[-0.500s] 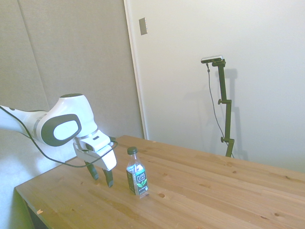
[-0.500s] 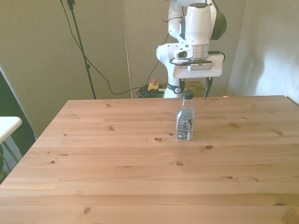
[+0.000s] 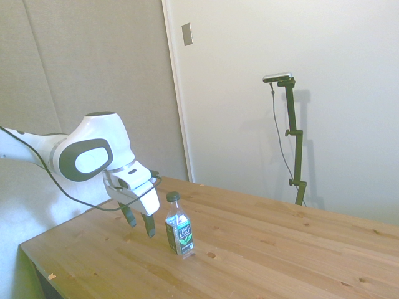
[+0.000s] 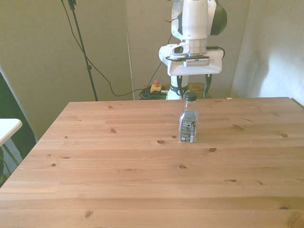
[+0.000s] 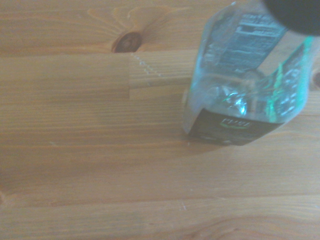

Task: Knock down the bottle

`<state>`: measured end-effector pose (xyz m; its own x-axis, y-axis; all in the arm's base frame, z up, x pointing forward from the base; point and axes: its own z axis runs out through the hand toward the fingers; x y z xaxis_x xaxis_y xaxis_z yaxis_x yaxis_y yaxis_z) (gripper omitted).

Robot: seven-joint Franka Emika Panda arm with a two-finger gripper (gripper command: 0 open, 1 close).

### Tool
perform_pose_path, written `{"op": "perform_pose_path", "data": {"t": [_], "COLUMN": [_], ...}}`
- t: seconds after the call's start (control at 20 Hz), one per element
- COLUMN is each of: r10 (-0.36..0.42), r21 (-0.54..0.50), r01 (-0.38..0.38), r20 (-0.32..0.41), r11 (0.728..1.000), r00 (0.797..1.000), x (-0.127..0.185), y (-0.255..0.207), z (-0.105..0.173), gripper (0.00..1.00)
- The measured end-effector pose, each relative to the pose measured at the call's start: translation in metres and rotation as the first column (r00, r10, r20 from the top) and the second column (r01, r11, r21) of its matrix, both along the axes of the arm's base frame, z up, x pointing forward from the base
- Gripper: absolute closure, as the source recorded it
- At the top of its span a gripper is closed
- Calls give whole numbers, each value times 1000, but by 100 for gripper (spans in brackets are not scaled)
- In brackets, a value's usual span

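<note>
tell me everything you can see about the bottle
The bottle is small, clear plastic with a dark cap and a dark label carrying white text and a green leaf. It stands upright on the wooden table, not yet knocked over. The gripper hangs just beside it, open, apart from it. Only the table touches it.

The wooden table (image 4: 118,185) is made of long light-brown boards with dark knots here and there. One small clear bottle (image 4: 188,118) with a dark cap and a dark label stands upright on it, toward the far side in the front view. In the wrist view the bottle (image 5: 245,75) sits flat on the boards, near a dark knot (image 5: 126,42).
</note>
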<state>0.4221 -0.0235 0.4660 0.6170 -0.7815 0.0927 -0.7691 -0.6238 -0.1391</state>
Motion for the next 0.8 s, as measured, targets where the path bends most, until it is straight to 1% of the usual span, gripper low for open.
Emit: {"op": "perform_pose_path", "data": {"t": [0.15, 0.4, 0.65, 0.8], "r10": [-66, -136, -197, -213], "r21": [11, 21, 13, 4], "r01": [66, 135, 197, 213], "r20": [1, 28, 25, 18], "r11": [998, 991, 980, 977], "r00": [998, 990, 980, 977], "x": [5, 19, 33, 41], "y": [-5, 0, 2, 2], "z": [16, 34, 35, 31], "gripper": [100, 100, 100, 100]}}
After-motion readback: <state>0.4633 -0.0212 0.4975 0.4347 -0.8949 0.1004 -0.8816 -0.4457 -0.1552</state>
